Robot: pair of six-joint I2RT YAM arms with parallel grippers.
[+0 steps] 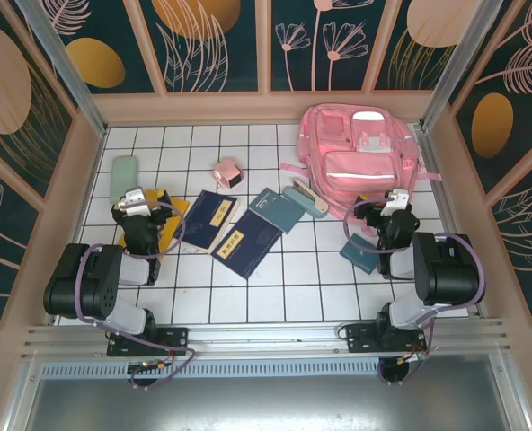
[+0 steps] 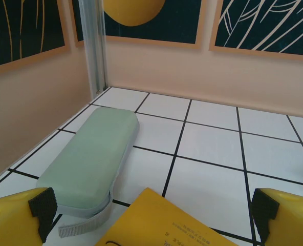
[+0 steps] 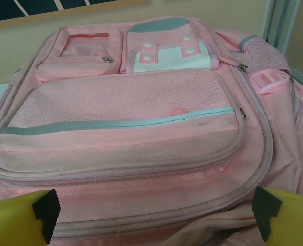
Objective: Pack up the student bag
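Top external view, student bag [image 1: 360, 148] lay far right on tabletop [image 1: 284, 278], left end effector [image 1: 136, 196] spread empty by green case [image 1: 123, 178], right end effector [image 1: 395, 192] spread empty near bag.

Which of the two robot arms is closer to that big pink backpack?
Right. The right gripper sits open just in front of the pink backpack, facing it. The left gripper is far across the table, beside the green case.

Nothing is legible: print on the yellow book [image 2: 156, 223] and labels on the navy books [image 1: 257, 247] blur.
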